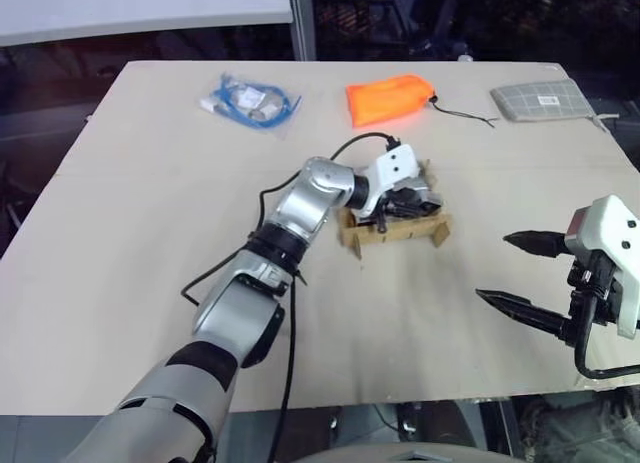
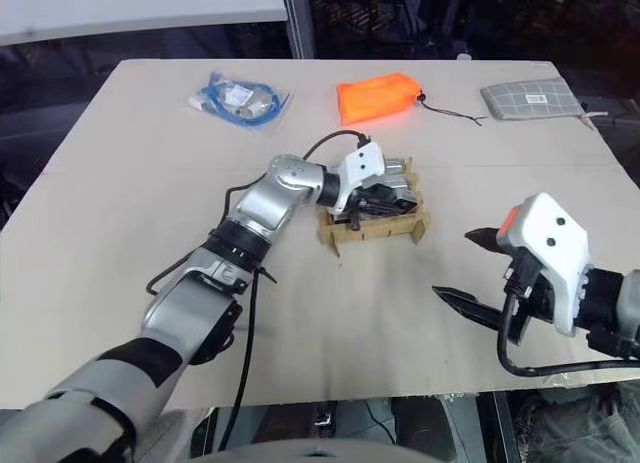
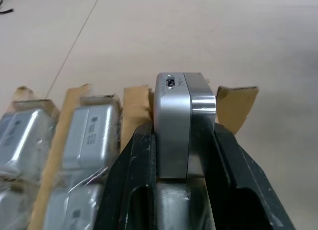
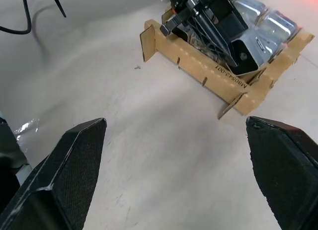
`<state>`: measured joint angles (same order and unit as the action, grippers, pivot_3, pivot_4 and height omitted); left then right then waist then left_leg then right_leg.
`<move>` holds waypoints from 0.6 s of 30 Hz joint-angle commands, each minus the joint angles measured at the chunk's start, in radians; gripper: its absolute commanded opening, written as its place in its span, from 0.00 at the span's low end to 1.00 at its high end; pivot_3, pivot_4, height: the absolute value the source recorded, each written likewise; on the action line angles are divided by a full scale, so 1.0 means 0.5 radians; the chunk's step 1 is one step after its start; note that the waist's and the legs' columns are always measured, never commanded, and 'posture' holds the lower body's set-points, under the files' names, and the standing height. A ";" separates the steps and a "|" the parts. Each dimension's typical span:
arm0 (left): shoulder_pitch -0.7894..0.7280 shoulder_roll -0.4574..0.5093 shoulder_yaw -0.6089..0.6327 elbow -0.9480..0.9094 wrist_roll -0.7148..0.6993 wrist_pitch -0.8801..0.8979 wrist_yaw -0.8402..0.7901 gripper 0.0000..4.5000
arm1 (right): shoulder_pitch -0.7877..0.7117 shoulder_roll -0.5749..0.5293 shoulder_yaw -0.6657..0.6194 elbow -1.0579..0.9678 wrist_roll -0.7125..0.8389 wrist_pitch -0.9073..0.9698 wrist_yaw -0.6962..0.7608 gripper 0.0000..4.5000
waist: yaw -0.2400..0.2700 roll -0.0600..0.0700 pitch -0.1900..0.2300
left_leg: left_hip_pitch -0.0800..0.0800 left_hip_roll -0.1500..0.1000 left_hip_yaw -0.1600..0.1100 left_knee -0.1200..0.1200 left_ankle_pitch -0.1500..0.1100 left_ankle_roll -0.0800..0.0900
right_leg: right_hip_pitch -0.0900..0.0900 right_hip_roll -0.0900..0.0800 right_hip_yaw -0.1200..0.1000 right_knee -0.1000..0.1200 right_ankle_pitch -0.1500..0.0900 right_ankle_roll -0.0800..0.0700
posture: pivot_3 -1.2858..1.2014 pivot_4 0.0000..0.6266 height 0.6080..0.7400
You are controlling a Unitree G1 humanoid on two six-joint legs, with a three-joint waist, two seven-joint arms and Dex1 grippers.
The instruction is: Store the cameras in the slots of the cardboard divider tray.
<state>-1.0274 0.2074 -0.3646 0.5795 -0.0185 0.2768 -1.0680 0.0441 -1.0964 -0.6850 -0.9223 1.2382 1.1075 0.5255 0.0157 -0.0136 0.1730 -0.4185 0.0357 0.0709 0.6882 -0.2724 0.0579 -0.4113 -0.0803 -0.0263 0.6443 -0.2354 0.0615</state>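
The cardboard divider tray (image 1: 400, 232) sits mid-table, right of centre. My left gripper (image 1: 414, 205) hovers over it, shut on a silver-grey camera (image 3: 181, 120) held upright between the black fingers (image 3: 133, 175), just above a slot at the tray's end row. Other cameras (image 3: 92, 133), wrapped in clear plastic, lie in neighbouring slots between the cardboard strips. My right gripper (image 1: 492, 267) stands open and empty above the table, to the right of and nearer than the tray. In the right wrist view the tray (image 4: 218, 73) lies ahead, apart from the open fingers.
An orange drawstring pouch (image 1: 388, 98) lies behind the tray. A bag with a blue cable (image 1: 250, 100) is at the back left and a grey checked case (image 1: 540, 101) at the back right. The left arm's black cable (image 1: 290, 343) trails over the front edge.
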 commanded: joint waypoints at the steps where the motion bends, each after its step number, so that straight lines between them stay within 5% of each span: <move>1: -0.041 -0.084 0.039 -0.008 0.010 -0.022 0.092 0.17 | 0.016 -0.034 -0.033 0.001 0.015 -0.069 -0.022 0.99 | 0.002 0.000 0.000 | 0.000 0.000 0.000 0.000 0.000 0.000 | 0.000 0.000 0.000 0.000 0.000 0.000 | 0.52 0.24 1.00; 16: 0.030 -0.138 0.036 0.023 0.067 -0.045 0.201 0.17 | 0.066 -0.072 -0.022 -0.011 0.032 -0.153 -0.071 0.99 | 0.003 -0.001 0.000 | 0.000 0.000 -0.001 0.001 0.000 0.000 | 0.000 -0.001 0.000 0.000 0.000 0.000 | 0.52 0.24 1.00; 18: 0.037 -0.134 0.033 0.016 0.076 -0.056 0.198 0.40 | 0.070 -0.080 -0.022 -0.010 0.038 -0.159 -0.070 1.00 | 0.003 -0.001 0.000 | 0.000 0.000 0.000 0.001 0.000 0.000 | 0.000 -0.001 0.000 0.000 0.000 0.000 | 0.52 0.24 1.00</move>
<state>-1.0122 0.1464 -0.3547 0.5994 0.0167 0.2725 -0.9761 0.0794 -1.1231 -0.6838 -0.9222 1.2479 1.0488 0.4931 0.0173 -0.0139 0.1730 -0.4187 0.0354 0.0707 0.6885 -0.2724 0.0578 -0.4111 -0.0805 -0.0265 0.6444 -0.2353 0.0616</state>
